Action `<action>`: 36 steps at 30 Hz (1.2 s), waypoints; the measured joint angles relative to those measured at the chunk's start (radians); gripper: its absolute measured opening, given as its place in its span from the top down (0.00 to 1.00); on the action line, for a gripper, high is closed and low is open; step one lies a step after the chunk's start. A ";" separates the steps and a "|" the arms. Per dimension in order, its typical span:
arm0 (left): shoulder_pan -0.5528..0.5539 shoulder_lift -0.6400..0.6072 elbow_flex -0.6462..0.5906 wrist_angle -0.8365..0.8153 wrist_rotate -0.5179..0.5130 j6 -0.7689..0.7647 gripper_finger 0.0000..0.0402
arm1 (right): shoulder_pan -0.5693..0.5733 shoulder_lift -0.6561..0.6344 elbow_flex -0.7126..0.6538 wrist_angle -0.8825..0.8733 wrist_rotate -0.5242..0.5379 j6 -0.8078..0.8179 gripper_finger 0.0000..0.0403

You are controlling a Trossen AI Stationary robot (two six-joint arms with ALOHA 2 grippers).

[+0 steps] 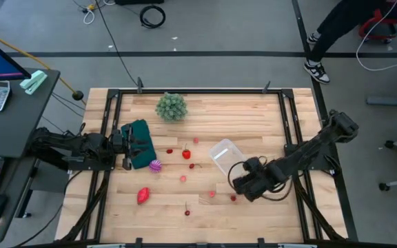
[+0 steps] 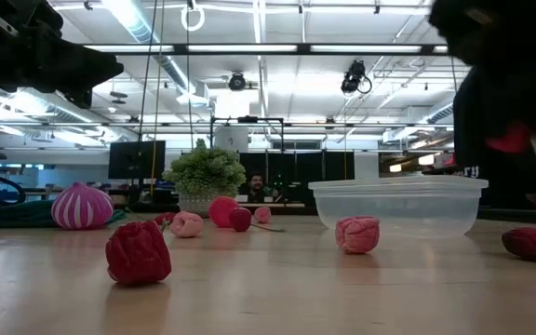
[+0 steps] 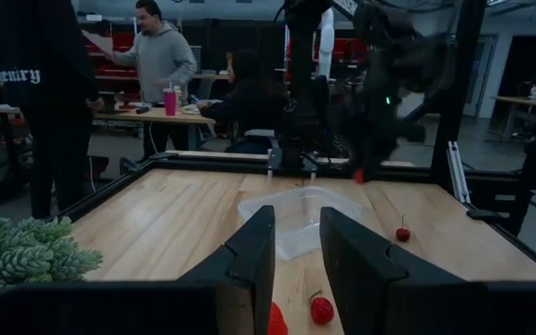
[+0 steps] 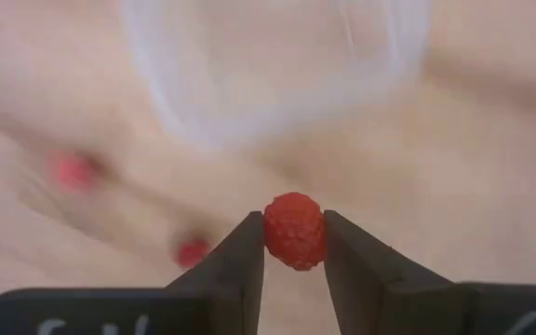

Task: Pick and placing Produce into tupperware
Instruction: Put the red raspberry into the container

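Observation:
The clear tupperware tub [image 1: 223, 154] [image 2: 398, 205] stands upright on its base right of the table's middle. Toy produce lies scattered on the wood: a red strawberry [image 1: 143, 195], a purple-pink striped ball [image 1: 156, 165] [image 2: 82, 207], another red piece [image 1: 186, 153] and several small berries such as one [image 1: 212, 194]. My right gripper [image 1: 240, 189] [image 4: 294, 237] hangs just near of the tub, shut on a red raspberry. My left gripper [image 1: 142, 146] [image 3: 296, 247] is open, level over the dark green cloth at the table's left. My right gripper pinches the red raspberry [image 4: 294, 231] between its two fingers [image 4: 240, 256], which meet it on opposite sides. The fingers slant downward from the table's right. The berry is lifted clear of the table, with the tub [image 4: 277, 65] beyond it.
A spiky green plant clump [image 1: 171, 106] sits near the far edge. The dark green folded cloth [image 1: 140, 155] lies at the left. Another berry [image 1: 233, 198] lies close by the right gripper. A black frame borders the table; people stand and sit beyond it.

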 joint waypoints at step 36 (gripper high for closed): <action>0.000 0.000 0.000 0.006 -0.002 0.009 0.80 | -0.560 0.135 0.001 0.286 -0.308 -0.872 0.72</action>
